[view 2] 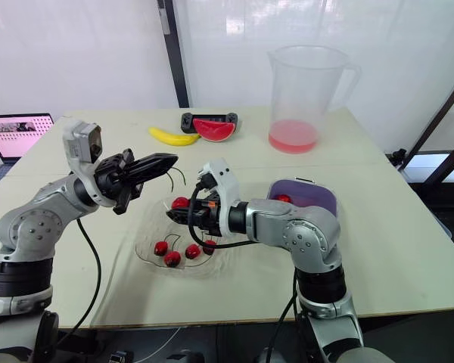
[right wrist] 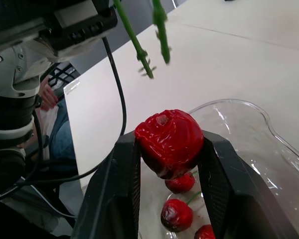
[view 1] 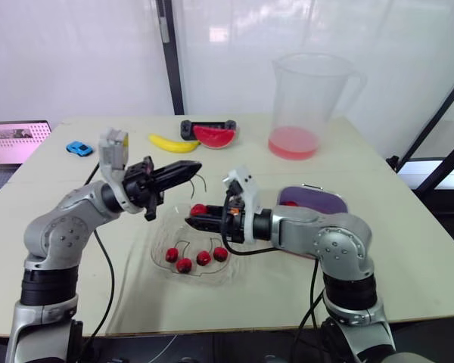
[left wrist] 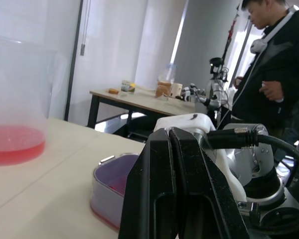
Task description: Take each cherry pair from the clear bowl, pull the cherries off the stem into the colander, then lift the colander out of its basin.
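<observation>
A single red cherry (right wrist: 169, 142) is clenched between the two black fingers of the right hand (view 1: 197, 213), just above the 12 o'clock rim of the clear bowl (view 1: 160, 240). The bare green stem (right wrist: 138, 49) hangs apart from it, a little higher and toward 12 o'clock, with its forked ends pointing down. It is pinched in the left hand (view 1: 191, 168), whose fingers are pressed flat together. The right forearm lies low and nearly level over the desk (view 1: 408, 249), reaching toward 9 o'clock with the hand pointing at the left arm. The left arm is bent at the elbow and its hand is raised, pointing toward 3 o'clock over the bowl. Four more cherries (view 1: 203, 258) lie in the bowl's bottom. The purple colander (view 1: 321, 201) sits in its basin at about 2 o'clock from the bowl, behind the right forearm, with a bit of red showing inside. Farther out at 1 o'clock stands a clear pitcher (view 1: 310, 91) with pink liquid. A banana (view 1: 174, 143) and a watermelon slice (view 1: 214, 136) lie at 12 o'clock, and a blue toy car (view 1: 79, 148) and a laptop (view 1: 15, 141) at 10 o'clock. A person (left wrist: 279, 74) in dark clothes stands beyond the desk.
</observation>
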Tool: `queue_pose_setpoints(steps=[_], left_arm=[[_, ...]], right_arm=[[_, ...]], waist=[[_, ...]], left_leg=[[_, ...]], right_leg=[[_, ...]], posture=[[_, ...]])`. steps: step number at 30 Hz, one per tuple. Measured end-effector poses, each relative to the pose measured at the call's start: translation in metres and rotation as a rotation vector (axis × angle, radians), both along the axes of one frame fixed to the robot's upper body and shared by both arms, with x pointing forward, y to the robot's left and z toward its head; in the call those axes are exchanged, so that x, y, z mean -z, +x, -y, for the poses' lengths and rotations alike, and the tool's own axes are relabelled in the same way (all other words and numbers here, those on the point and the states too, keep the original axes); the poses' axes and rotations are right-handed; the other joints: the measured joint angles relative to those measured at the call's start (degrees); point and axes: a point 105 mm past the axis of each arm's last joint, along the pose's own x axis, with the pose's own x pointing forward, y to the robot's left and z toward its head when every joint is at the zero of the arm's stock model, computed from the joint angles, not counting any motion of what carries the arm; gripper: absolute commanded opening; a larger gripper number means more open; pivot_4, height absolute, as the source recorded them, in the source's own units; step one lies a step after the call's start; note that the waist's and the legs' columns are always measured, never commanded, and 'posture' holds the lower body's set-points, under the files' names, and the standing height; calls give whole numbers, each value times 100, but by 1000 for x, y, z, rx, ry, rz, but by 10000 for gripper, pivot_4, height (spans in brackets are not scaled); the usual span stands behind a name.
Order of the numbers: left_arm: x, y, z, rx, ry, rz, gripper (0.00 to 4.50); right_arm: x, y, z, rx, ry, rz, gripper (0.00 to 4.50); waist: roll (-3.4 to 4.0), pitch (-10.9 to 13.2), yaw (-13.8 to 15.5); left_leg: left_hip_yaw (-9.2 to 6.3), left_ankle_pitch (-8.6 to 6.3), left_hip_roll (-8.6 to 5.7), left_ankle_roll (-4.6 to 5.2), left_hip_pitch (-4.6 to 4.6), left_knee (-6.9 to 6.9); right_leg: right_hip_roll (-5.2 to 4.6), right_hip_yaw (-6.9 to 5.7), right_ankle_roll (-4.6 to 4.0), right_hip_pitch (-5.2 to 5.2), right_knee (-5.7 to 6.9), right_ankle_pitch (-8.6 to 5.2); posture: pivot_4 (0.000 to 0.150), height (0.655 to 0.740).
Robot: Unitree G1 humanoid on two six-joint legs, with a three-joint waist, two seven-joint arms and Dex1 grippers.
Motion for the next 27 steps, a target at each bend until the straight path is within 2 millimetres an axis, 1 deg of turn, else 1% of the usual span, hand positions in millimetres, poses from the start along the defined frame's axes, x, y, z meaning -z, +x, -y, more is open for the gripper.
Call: queue_pose_setpoints(steps=[5, 7, 8, 10, 13, 15, 20, 21, 23, 25, 27], left_arm=[[0, 0, 0, 0, -3, 0, 0], [0, 0, 1, 3, -8, 0, 0], [0, 0, 1, 3, -9, 0, 0], [1, 0, 0, 0, -10, -3, 0], [5, 0, 0, -7, -11, -14, 0], [7, 1, -2, -18, -12, -23, 0], [12, -2, -3, -34, -9, -31, 0], [14, -2, -4, -41, -10, -39, 0], [16, -2, -5, -49, -10, -44, 0], [17, -3, -5, -57, -9, -35, 0], [18, -4, -4, -64, 2, -29, 0]], right_arm=[[2, 1, 8, -1, -25, 3, 16341], [1, 4, 21, 5, -55, 16, 16341], [-2, 6, 31, 11, -80, 35, 16341], [-17, 12, 55, 44, -115, 97, 16341], [-39, 20, 101, 111, -204, 184, 16341], [-46, 24, 127, 148, -262, 208, 16341], [-58, 21, 177, 158, -461, 252, 16341], [-57, 20, 186, 153, -520, 261, 16341], [-46, 20, 197, 128, -645, 273, 16341], [-26, 21, 200, 84, -726, 252, 16341], [-8, 23, 198, 42, -764, 230, 16341]], waist=[[0, 0, 4], [0, 0, 16], [1, 1, 21], [1, 1, 19], [0, 1, 21], [-1, 2, 18], [2, 3, 9], [1, 3, 9], [0, 3, 13], [0, 3, 9], [1, 4, 12]], left_leg=[[0, -4, 0, 7, 0, 1], [0, -4, -2, 7, 0, 2], [1, -4, -3, 8, -1, 4], [1, -5, -4, 10, 0, 3], [5, -9, -4, 16, 0, 2], [7, -11, -2, 19, 0, 2], [15, -14, 0, 24, 0, 2], [14, -14, 2, 24, 0, 3], [14, -14, 2, 24, 0, 7], [16, -14, 2, 24, 0, 9], [15, -14, 3, 24, 0, 7]], right_leg=[[0, 0, 0, 1, 0, 0], [-1, -1, 0, 4, -3, 0], [-2, -1, 0, 5, -6, 0], [-1, -1, 0, 6, -7, 0], [0, -2, 1, 8, -11, 0], [0, -3, 1, 10, -15, -1], [0, 3, 1, 8, -17, -1], [1, 3, 1, 9, -16, -1], [1, 2, 1, 12, -16, -1], [0, 5, 2, 12, -17, -1], [0, 6, 2, 9, -15, -1]], posture=[[1500, 7400], [1500, 7400], [1500, 7400], [1500, 7400], [1500, 7400], [1500, 7400], [1500, 7400], [1500, 7400], [1500, 7400], [1500, 7400], [1500, 7400]])
